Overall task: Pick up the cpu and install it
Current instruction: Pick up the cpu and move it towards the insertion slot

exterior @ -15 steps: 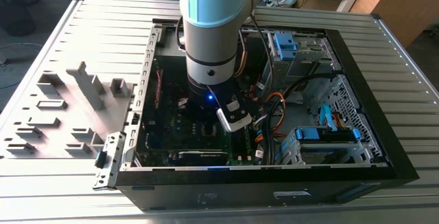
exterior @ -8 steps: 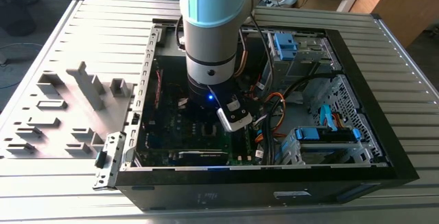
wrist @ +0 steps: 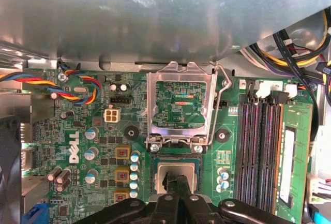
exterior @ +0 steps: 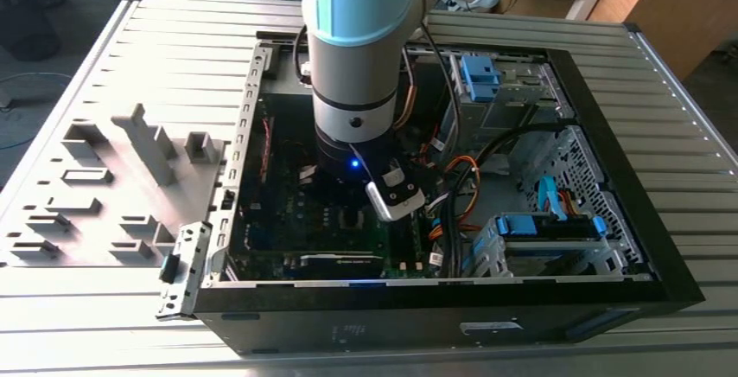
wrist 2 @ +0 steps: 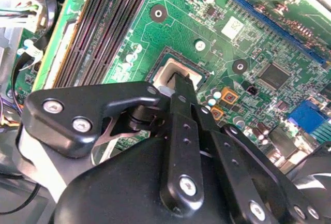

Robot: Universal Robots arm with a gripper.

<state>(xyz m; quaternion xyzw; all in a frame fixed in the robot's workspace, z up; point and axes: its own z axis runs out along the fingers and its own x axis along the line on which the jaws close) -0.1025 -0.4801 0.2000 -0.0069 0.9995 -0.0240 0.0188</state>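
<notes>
The cpu (wrist: 190, 170) is a pale silver square lying flat in the dark socket on the green motherboard (wrist: 103, 146); it shows in both wrist views, also as cpu (wrist 2: 166, 72). My gripper (wrist: 176, 180) has its black fingers pressed together, narrower than the chip, with the tips over its metal top. In the second wrist view the gripper (wrist 2: 182, 80) ends right on the chip's edge. I cannot tell if the tips touch it. The socket's metal load plate (wrist: 180, 105) is flipped open beyond the chip. In the exterior view the arm (exterior: 358, 92) reaches down into the open computer case (exterior: 600, 178).
Black memory slots (wrist: 258, 151) run beside the socket, and coloured cable bundles (wrist: 77, 84) lie on the other side. Blue drive brackets (exterior: 479, 74) and orange cables (exterior: 461, 169) crowd the case at the exterior view's right. Grey fixtures (exterior: 138, 143) stand on the table at its left.
</notes>
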